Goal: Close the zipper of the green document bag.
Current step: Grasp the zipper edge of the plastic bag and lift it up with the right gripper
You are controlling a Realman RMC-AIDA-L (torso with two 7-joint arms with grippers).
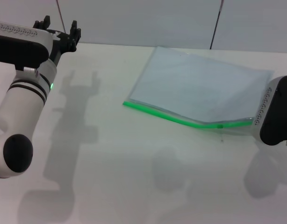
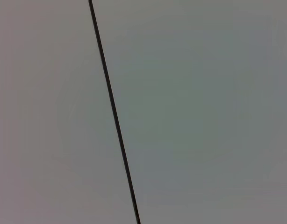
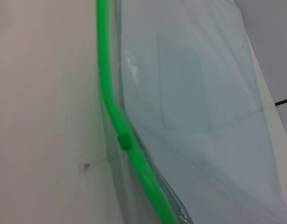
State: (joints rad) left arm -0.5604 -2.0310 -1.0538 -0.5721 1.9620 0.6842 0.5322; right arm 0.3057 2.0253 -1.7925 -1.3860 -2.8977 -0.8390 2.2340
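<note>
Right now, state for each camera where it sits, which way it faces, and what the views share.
Head: on the head, looking down at the white table; left end effector raised far left, right arm at the right edge.
Left wrist: faces a plain grey wall; no robot parts.
Right wrist: close above the translucent blue-grey document bag; no fingers.
Shared by head and right wrist: bright green zipper strip and its slider tab.

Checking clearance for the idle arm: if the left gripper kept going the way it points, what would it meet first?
Probably the plain grey wall: the left gripper, raised at the white table's far left corner, faces only wall crossed by a thin black seam. Depth is unclear.
</note>
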